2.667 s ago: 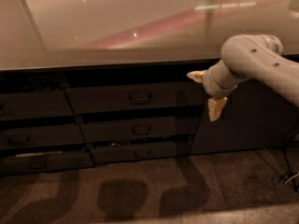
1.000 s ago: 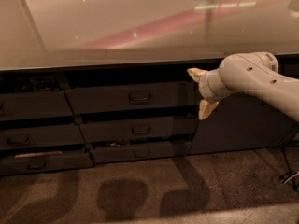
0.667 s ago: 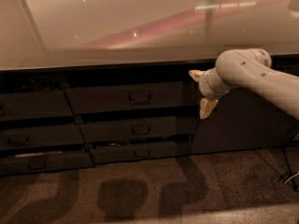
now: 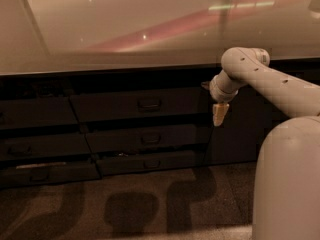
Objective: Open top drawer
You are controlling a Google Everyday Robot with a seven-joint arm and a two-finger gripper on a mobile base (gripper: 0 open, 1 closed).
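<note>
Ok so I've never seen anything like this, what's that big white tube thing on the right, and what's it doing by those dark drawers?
That white tube is a robot's arm, reaching in from the right. The pale rounded shape in the lower right corner is another part of the same machine. There is only one picture, from a single camera looking across at a cabinet; where the camera is mounted is not known. The cream tip pointing down at the arm's end is the gripper, the robot's hand. It hangs by the right end of the top drawer, the widest dark front under the shiny counter. That puts it well to the right of the small loop handle in the drawer's middle. It holds nothing that I can see, and the drawer looks shut. Below it sit shallower drawers.
</note>
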